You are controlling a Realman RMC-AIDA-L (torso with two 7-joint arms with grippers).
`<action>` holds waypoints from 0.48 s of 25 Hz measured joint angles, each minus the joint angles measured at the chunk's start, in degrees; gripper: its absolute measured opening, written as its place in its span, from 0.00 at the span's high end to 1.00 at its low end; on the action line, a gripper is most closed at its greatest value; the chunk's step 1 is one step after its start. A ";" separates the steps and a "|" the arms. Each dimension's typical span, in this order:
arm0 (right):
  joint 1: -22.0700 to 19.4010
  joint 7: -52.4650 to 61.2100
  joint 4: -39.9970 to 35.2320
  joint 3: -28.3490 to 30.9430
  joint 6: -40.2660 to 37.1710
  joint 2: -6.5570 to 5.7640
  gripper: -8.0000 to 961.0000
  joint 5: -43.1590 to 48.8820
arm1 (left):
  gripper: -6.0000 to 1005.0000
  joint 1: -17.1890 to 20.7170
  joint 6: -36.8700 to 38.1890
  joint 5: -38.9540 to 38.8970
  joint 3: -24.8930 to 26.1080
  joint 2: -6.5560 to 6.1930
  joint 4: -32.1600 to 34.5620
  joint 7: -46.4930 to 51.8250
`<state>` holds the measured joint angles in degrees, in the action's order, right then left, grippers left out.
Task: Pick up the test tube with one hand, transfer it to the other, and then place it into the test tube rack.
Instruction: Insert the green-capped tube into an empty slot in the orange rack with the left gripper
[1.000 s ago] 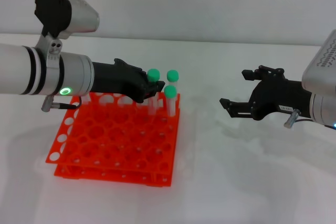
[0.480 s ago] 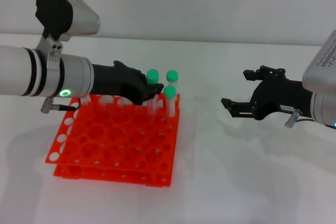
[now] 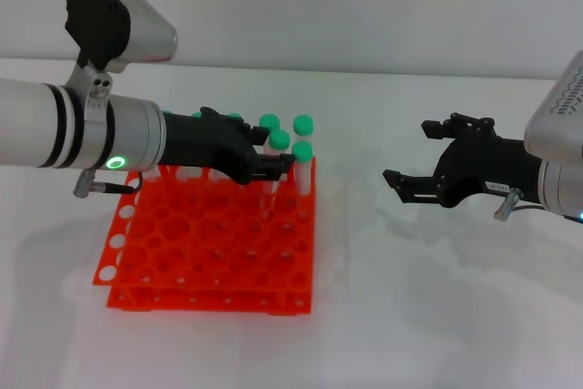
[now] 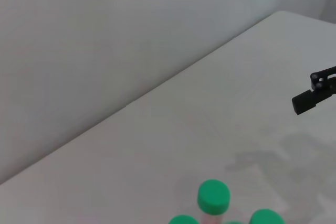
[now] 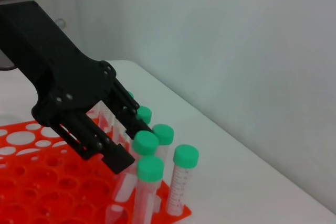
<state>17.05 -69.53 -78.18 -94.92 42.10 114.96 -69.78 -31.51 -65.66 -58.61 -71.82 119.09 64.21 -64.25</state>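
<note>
My left gripper, black on a wrist with a green-lit ring, reaches over the far right corner of the orange test tube rack. Its fingers open around a green-capped test tube that stands upright in a hole there. The right wrist view shows that tube between the black fingers. Three other capped tubes stand close by in the same corner. My right gripper hovers open and empty over the table to the right of the rack.
More green caps peek out behind the left hand. White table stretches between the rack and the right gripper, whose fingertip shows in the left wrist view. A wall backs the table.
The left hand has opened slightly. The rack has shifted a little to the right. The right arm has not moved.
</note>
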 joint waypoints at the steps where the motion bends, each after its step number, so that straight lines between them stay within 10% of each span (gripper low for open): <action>1: 0.00 0.02 0.00 0.00 0.00 0.00 0.11 0.00 | 0.52 0.03 -0.04 -0.05 0.00 0.00 0.05 0.02; 12: -0.06 0.05 -0.05 0.00 0.00 0.00 0.11 0.00 | 0.36 1.38 -2.45 -1.70 0.05 0.00 1.44 0.15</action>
<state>16.99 -69.48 -78.23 -94.92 42.10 114.96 -69.79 -30.12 -68.11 -60.31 -71.76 119.09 65.65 -64.09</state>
